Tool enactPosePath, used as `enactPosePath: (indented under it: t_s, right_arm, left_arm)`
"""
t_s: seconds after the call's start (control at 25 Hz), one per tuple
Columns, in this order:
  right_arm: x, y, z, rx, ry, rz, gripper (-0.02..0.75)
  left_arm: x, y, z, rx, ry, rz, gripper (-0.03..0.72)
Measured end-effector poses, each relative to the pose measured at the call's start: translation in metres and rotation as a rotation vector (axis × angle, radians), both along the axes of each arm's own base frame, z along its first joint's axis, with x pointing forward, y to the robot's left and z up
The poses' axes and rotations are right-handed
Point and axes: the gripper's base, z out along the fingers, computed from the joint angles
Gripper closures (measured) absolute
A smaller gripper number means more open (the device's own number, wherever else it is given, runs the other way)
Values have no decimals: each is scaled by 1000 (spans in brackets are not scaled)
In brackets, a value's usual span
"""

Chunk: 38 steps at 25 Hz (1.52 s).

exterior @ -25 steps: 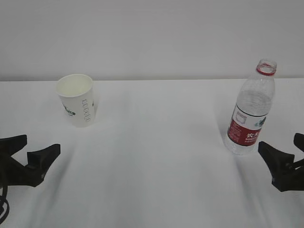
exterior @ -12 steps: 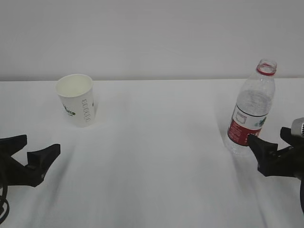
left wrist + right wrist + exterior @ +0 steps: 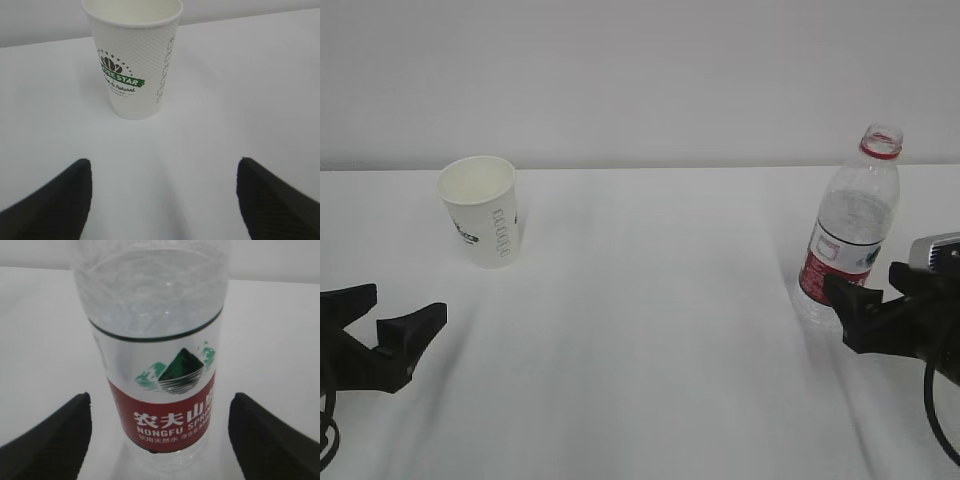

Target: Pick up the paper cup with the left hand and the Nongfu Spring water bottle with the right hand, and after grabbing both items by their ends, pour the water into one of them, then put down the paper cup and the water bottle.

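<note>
While both grippers stand with their jaws spread wide and nothing between them, neither object has been grasped. The right hand (image 3: 880,300) sits low on the table (image 3: 650,330), its fingers framing the Nongfu Spring water bottle (image 3: 848,240) without touching it; in the right wrist view the bottle (image 3: 157,355) fills the gap between the two black fingertips (image 3: 50,435). The left hand (image 3: 380,335) is well apart from the paper cup (image 3: 482,210), which stands upright and centred ahead of its open fingers in the left wrist view (image 3: 132,55).

As I judge it, the task is only at the approach: picking up, pouring and setting down all remain. The right side looks close to a grasp, the left has further to travel.

The bottle's mouth and base are cut off in the right wrist view, and its water level is hard to read through the ribbed plastic. Only the cup's upper inside wall shows, so its contents cannot be told. Both arms are largely out of frame.
</note>
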Motion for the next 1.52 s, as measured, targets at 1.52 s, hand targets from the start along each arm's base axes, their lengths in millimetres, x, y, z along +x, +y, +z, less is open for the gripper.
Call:
enactPosePath:
  t_s: [1.52]
  right_arm:
    - [52, 7, -11, 11, -60, 10, 197]
  left_arm:
    - [0, 0, 0, 0, 0, 6, 61]
